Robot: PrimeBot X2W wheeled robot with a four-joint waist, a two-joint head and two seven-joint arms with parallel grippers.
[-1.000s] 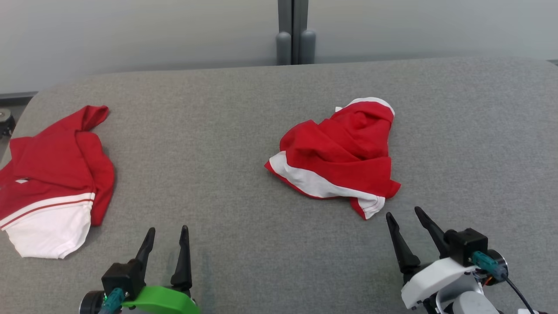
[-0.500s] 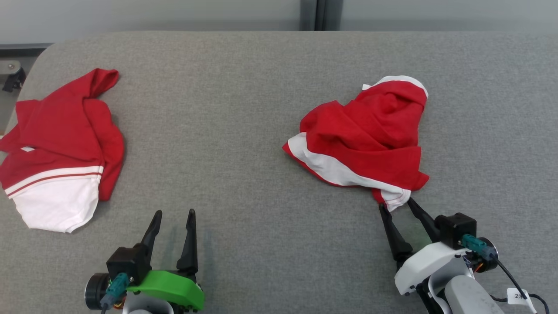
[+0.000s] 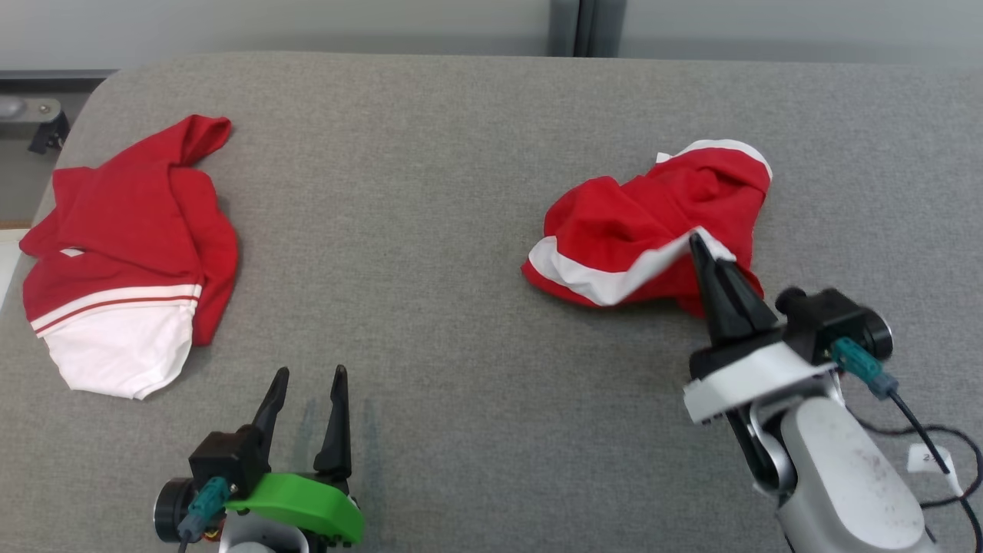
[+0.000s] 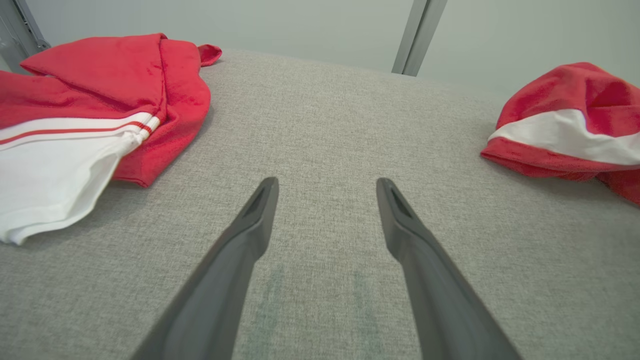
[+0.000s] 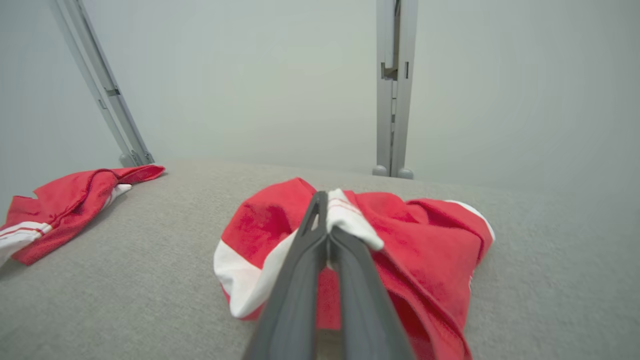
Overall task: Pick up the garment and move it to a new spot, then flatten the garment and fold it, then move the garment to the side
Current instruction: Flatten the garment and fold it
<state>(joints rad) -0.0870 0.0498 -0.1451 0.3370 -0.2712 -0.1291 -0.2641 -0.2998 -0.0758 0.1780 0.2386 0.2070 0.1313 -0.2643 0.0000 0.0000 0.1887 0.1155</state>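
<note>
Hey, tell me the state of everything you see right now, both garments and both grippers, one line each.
right gripper: shut, pinching the white-trimmed edge of the crumpled garment.
crumpled garment: bunched at the right of the table, one edge drawn up by the grip.
other garment: lying loose at the left, untouched.
left gripper: open, empty, over bare table.

The grey cloth-covered desk (image 3: 430, 253) carries a crumpled red-and-white garment (image 3: 614, 230) right of its middle; a second red-and-white garment (image 3: 130, 246) lies flatter by its left edge.
</note>
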